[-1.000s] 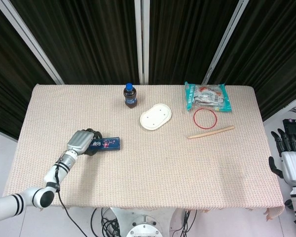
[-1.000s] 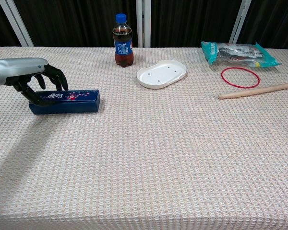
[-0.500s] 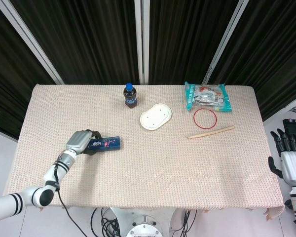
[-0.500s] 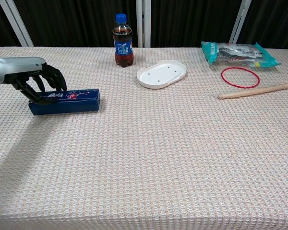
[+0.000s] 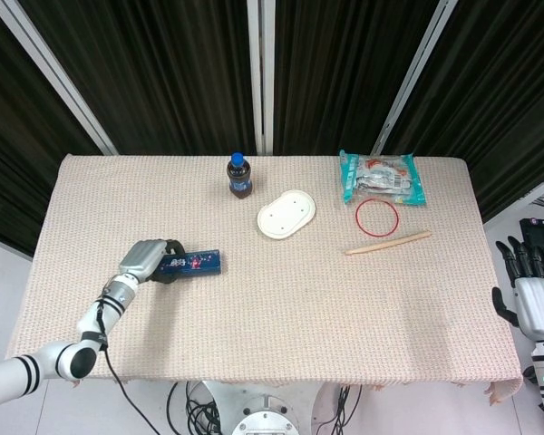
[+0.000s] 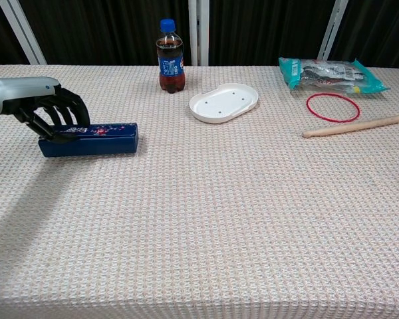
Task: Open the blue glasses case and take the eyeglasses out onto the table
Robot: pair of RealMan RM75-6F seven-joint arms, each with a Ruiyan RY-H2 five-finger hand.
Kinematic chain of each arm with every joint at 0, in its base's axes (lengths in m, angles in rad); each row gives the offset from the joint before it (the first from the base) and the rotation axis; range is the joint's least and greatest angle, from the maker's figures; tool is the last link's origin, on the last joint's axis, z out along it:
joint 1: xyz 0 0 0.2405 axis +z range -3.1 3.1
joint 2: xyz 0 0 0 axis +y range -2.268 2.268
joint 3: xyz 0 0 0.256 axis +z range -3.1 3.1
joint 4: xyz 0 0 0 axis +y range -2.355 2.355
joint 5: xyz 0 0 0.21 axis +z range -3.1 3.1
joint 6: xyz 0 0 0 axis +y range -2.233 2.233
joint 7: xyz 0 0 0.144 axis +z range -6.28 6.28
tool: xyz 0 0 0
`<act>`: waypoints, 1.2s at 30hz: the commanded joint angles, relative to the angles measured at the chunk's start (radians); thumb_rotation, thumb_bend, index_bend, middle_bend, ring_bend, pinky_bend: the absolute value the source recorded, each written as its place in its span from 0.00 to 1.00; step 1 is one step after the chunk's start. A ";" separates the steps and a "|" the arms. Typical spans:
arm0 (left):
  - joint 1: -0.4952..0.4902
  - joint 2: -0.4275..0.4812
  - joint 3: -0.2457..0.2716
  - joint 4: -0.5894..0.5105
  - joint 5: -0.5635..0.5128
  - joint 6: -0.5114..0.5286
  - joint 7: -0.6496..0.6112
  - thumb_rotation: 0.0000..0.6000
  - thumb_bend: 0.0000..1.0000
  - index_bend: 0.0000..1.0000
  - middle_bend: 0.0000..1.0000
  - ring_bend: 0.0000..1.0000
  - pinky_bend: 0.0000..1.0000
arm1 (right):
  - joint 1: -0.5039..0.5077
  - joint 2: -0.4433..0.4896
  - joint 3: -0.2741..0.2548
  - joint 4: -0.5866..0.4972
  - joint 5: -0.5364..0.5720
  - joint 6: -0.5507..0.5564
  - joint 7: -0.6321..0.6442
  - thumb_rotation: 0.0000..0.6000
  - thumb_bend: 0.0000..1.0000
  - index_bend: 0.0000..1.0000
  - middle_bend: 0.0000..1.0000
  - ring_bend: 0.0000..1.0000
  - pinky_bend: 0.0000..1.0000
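Black curtains back a worktop [image 5: 281, 299] laid with a beige woven cloth. Over the last second the left robot hand [image 6: 43, 109] has drawn slightly toward 9 o'clock along the case [image 6: 90, 139], its dark fingers [image 6: 66, 119] now curled over the case's left end and touching the lid. The case itself has not moved and is still closed, so the opening has yet to start; this looks like the hand settling its hold. The case lies flat at about 9 o'clock on the cloth, well in from every edge. The right robot hand [image 5: 537, 294] hangs off the worktop's 3 o'clock side, fingers apart and holding nothing. A wide bare stretch from centre to 6 o'clock could take the glasses; the bottle [image 6: 170, 56], dish [image 6: 223, 103], red ring [image 6: 332, 106], stick [image 6: 354, 125] and packet [image 6: 329, 73] keep to the far half.
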 commanded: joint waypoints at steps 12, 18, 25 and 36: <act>0.028 -0.006 -0.011 0.045 0.088 -0.025 -0.185 1.00 0.43 0.37 0.76 0.39 0.37 | 0.004 -0.001 -0.002 0.000 0.002 -0.007 -0.007 1.00 0.45 0.00 0.00 0.00 0.00; 0.035 -0.007 -0.016 0.070 0.127 -0.036 -0.268 1.00 0.42 0.37 0.79 0.42 0.39 | 0.007 -0.003 -0.002 0.002 0.008 -0.015 -0.012 1.00 0.45 0.00 0.00 0.00 0.00; 0.026 0.004 -0.036 0.092 0.119 -0.109 -0.382 1.00 0.40 0.38 0.70 0.42 0.39 | 0.015 -0.006 0.000 0.002 0.018 -0.029 -0.020 1.00 0.45 0.00 0.00 0.00 0.00; 0.038 -0.042 -0.042 0.161 0.141 -0.049 -0.393 1.00 0.38 0.32 0.31 0.29 0.36 | 0.020 -0.012 -0.001 0.008 0.029 -0.044 -0.027 1.00 0.45 0.00 0.00 0.00 0.00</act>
